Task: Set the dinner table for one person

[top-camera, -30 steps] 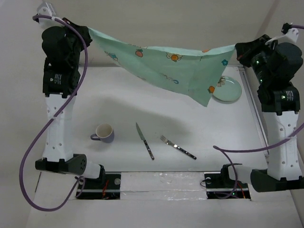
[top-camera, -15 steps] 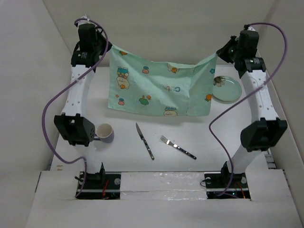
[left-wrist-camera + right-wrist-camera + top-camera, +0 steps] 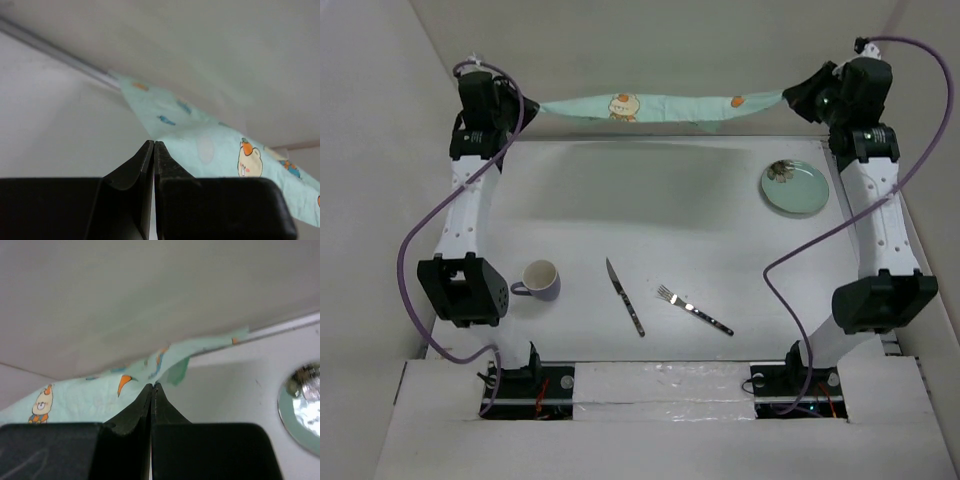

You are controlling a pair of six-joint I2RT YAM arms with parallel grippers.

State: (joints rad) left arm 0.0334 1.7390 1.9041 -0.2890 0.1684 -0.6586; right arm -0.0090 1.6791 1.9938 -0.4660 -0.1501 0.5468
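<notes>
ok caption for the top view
Left gripper and right gripper hold the placemat stretched over the far edge of the dinner table; mug, knife, fork, plate nearer.

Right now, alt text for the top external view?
At the far edge of the white table, the left gripper and right gripper each pinch an end of a mint-green placemat stretched between them. Nearer lie a green plate, purple mug, knife and fork.

One mint-green placemat at the top of the frame, one green plate upper right, one lilac mug lower left, one knife and one fork lower centre, all over one white bench.
</notes>
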